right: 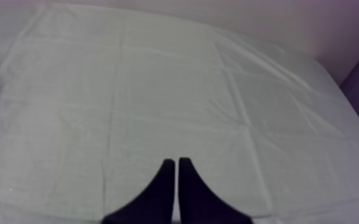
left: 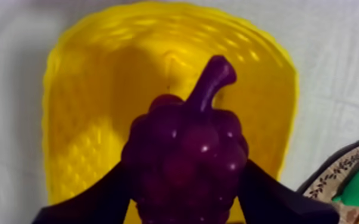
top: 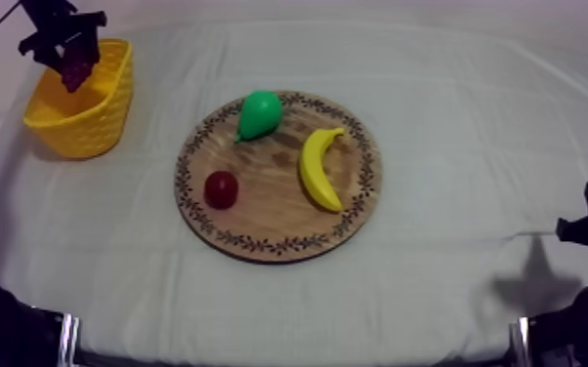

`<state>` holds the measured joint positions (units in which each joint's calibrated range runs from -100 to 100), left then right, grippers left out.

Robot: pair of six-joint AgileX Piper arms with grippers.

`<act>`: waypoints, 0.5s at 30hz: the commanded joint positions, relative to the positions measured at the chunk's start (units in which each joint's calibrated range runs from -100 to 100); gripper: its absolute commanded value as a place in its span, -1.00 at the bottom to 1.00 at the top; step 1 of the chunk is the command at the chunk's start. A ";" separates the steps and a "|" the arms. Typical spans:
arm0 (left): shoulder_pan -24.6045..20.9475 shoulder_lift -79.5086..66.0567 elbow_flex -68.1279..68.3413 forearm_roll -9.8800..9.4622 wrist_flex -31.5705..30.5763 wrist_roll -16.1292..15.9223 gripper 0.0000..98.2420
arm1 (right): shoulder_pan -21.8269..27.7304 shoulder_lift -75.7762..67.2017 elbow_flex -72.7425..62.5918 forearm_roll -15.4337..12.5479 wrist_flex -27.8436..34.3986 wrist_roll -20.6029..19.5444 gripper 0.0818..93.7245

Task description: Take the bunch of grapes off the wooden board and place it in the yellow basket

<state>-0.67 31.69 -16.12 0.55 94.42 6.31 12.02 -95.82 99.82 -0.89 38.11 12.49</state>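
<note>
Clamped between the two black fingers [left: 95,202] of the left gripper [top: 68,61]: the bunch of grapes [left: 185,158], pinched at both flanks low on its body. Deep purple and glossy, with small pale glints on the rounded berries. Lumpy and broad across the middle, topped by a thick curved stem of the same purple, leaning off to one side. Hanging over the open mouth of the yellow basket [top: 91,125], not yet set down inside, with the woven yellow walls and floor spread out behind it in the left wrist view. From above, up at the far left of the table, arm reaching in from the upper left, dark bunch at about the height of the basket's rim. Well apart from that, at the middle of the grey-white cloth [top: 454,107]: the round wooden board [top: 269,224] with its patterned rim. On it, a green pear [top: 258,113] at the far edge, a yellow banana [top: 319,168] toward the right side, curved and lying lengthwise, and a small red fruit [top: 222,189] toward the left, none touching another. Low at the right edge of the table, away from the board: the right gripper [right: 176,164], fingers pressed together into a narrow wedge, holding nothing, over bare cloth.
</note>
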 commanded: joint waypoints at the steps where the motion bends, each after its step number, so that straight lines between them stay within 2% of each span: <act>1: -0.14 1.46 0.07 0.04 -0.35 0.04 0.35 | 0.00 -0.02 -0.05 -0.01 0.04 -0.01 -0.99; 4: -0.46 3.01 0.33 -0.03 -0.79 0.14 0.42 | 0.00 -0.02 -0.05 -0.01 0.04 -0.01 -0.99; 11: -1.64 4.94 1.47 0.08 -2.20 0.47 0.83 | 0.00 -0.02 -0.05 -0.01 0.04 -0.01 -0.99; 15: -2.27 4.91 1.88 0.11 -3.33 0.54 0.92 | 0.00 -0.02 -0.05 -0.01 0.04 -0.01 -0.99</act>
<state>-2.84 36.77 -14.36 0.66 91.31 6.86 12.02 -95.82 99.82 -0.89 38.11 12.49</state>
